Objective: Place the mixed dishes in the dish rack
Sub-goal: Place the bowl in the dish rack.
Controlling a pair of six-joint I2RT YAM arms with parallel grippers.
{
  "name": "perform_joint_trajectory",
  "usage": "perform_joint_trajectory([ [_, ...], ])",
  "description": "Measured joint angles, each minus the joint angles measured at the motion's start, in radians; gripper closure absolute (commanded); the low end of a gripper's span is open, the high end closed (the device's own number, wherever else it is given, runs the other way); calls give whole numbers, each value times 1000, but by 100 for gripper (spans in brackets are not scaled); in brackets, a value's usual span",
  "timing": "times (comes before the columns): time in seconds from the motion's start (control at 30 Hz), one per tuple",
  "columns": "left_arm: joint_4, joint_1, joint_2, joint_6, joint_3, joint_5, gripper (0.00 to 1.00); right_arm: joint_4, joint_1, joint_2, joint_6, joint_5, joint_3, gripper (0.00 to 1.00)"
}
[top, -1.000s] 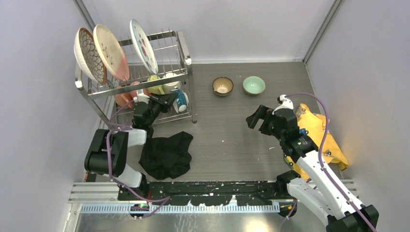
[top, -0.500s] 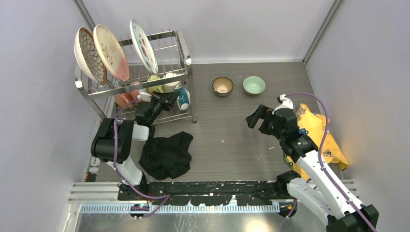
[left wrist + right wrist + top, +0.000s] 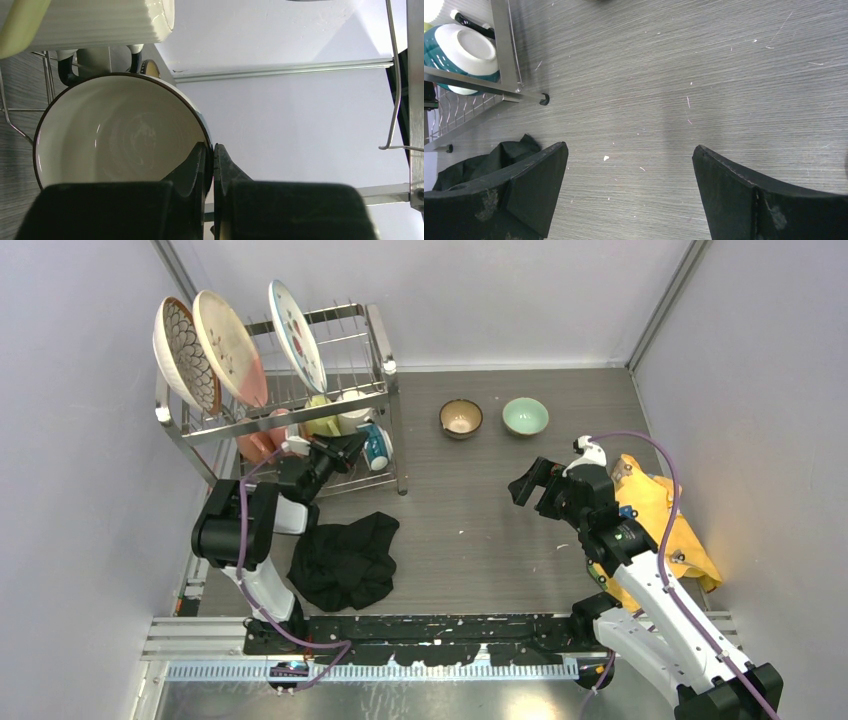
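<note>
Firstly, at the far left corner of the table (image 3: 470, 530) we see the dish rack (image 3: 375, 350). Three patterned plates (image 3: 228, 345) stand on edge among the prongs of its upper tier. In the lower tier sit the pink mug (image 3: 258, 440), the yellow mug (image 3: 320, 418) and the white mug (image 3: 352, 410).

The left gripper (image 3: 345, 448) reaches into that lower tier from the near side. Its jaws are clenched on the rim of the blue bowl (image 3: 377, 447), at the right end of the tier beside the rack's near right post. From the left wrist we see one finger (image 3: 192, 167) inside the bowl's white hollow (image 3: 120, 135) and the other outside, with only the dark rim between them. The bowl is tipped on its side, its mouth facing the gripper (image 3: 214, 160), and the ribbed white mug (image 3: 100, 22) is just above it in that view. We cannot tell whether the bowl rests on the wires.

The black cloth (image 3: 345, 558) lies crumpled toward the near edge, left of the middle.

Near the middle of the far edge, the brown bowl (image 3: 461, 418) and the mint-green bowl (image 3: 525, 416) stand upright side by side, apart from each other and outside the rack.

The right gripper (image 3: 540, 488) hangs over bare table right of the middle, released and spread wide, holding and touching nothing. Its wrist view shows wood grain between the fingers (image 3: 630, 155), and the blue bowl's white foot (image 3: 461, 55) behind the rack's rail.

The yellow cloth (image 3: 665, 520) lies along the right edge.
</note>
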Motion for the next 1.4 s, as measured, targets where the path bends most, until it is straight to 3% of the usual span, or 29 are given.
perform_joint_trajectory([
  [0.1,5,3,0,0,-4,0,86,0,0,0,0,0,-1,0],
  [0.73,23,35,-20,19,-49,-5,80,0,0,0,0,0,-5,0],
  [1.4,-317,39,-250,156,-67,-32,82,1,0,-5,0,0,-14,0],
])
